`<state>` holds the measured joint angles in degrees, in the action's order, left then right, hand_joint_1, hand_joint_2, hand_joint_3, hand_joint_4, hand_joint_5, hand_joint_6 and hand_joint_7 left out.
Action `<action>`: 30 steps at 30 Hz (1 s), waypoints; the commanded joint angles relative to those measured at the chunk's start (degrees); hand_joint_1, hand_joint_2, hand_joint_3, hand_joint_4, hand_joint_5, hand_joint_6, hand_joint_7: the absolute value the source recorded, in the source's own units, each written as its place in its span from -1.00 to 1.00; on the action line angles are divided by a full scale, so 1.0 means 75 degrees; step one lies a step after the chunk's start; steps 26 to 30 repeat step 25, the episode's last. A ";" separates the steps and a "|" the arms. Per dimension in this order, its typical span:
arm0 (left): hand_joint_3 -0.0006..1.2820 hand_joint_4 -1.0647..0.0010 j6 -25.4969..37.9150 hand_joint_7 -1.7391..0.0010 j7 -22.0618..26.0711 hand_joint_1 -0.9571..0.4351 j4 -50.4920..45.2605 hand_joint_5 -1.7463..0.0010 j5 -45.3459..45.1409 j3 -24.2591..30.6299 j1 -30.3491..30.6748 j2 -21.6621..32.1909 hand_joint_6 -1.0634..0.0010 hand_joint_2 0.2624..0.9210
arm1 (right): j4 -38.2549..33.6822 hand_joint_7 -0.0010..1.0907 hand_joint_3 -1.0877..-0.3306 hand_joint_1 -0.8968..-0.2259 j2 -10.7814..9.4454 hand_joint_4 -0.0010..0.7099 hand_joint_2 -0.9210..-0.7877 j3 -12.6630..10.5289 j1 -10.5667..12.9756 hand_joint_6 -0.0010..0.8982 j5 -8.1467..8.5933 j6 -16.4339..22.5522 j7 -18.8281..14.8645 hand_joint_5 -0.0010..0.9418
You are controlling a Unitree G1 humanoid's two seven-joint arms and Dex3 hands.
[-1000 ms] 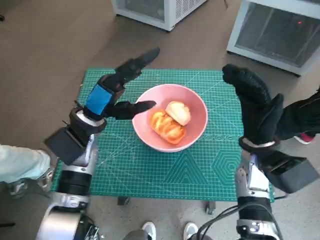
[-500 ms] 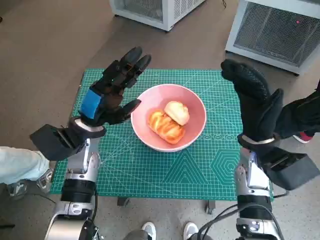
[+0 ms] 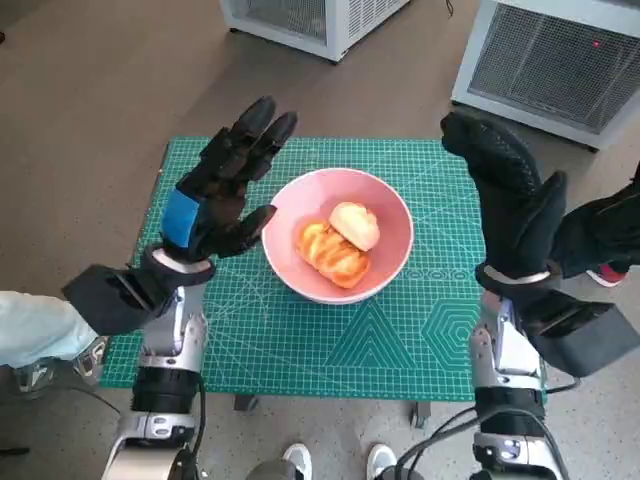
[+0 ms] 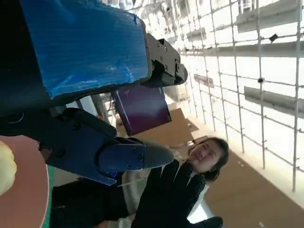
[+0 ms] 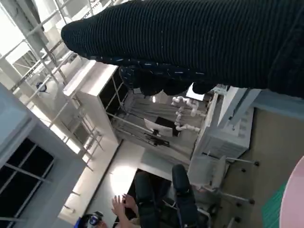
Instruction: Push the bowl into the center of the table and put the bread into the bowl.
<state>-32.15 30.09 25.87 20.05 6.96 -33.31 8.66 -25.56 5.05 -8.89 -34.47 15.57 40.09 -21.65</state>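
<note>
A pink bowl sits near the middle of the green cutting mat on the table, and two pieces of golden bread lie inside it. My left hand hovers raised just left of the bowl, fingers spread and holding nothing. To the right of the bowl my right hand is also raised, fingers up, empty. The left wrist view shows the bowl's pink rim and a bit of bread at one edge, plus the gloved right hand. A sliver of the bowl edges the right wrist view.
White cabinets stand on the floor beyond the table. A person's leg shows at the left of the table, and shoes at its near edge. A person appears in the left wrist view, another person in the right wrist view.
My left hand has turned from pointing sideways at the bowl's rim to raised and spread, pulling slightly away from the bowl. The right hand, bowl and bread stay put.
</note>
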 commanded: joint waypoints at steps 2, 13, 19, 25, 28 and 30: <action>-0.38 0.44 -0.0243 0.94 -0.0034 -0.52 0.0032 0.97 -0.0154 0.0042 0.0128 -0.0066 0.48 1.00 | -0.0110 -0.12 -0.07 -0.60 0.0026 -0.15 -1.00 0.0003 0.0011 -0.56 -0.0049 -0.0118 0.0069 -1.00; -0.39 0.44 -0.0272 0.93 0.0027 -0.54 -0.0060 0.98 -0.0142 0.0025 0.0309 -0.0070 0.48 1.00 | -0.0272 -0.14 -0.05 -0.56 -0.0016 -0.18 -1.00 0.0041 -0.0034 -0.56 -0.0019 -0.0063 -0.0004 -1.00; -0.39 0.45 -0.0338 0.92 -0.0002 -0.55 -0.0076 0.98 -0.0203 0.0032 0.0373 -0.0059 0.49 1.00 | -0.0264 -0.15 -0.05 -0.55 0.0030 -0.20 -1.00 0.0042 -0.0020 -0.56 0.0034 -0.0064 -0.0075 -1.00; -0.43 0.45 -0.0411 0.91 -0.0123 -0.56 -0.0159 0.98 -0.0404 -0.0004 0.0431 -0.0054 0.50 1.00 | -0.0192 -0.15 -0.05 -0.55 0.0053 -0.20 -1.00 0.0047 0.0025 -0.56 0.0046 -0.0096 -0.0098 -1.00; -0.43 0.45 -0.0411 0.91 -0.0123 -0.56 -0.0159 0.98 -0.0404 -0.0004 0.0431 -0.0054 0.50 1.00 | -0.0192 -0.15 -0.05 -0.55 0.0053 -0.20 -1.00 0.0047 0.0025 -0.56 0.0046 -0.0096 -0.0098 -1.00; -0.43 0.45 -0.0411 0.91 -0.0123 -0.56 -0.0159 0.98 -0.0404 -0.0004 0.0431 -0.0054 0.50 1.00 | -0.0192 -0.15 -0.05 -0.55 0.0053 -0.20 -1.00 0.0047 0.0025 -0.56 0.0046 -0.0096 -0.0098 -1.00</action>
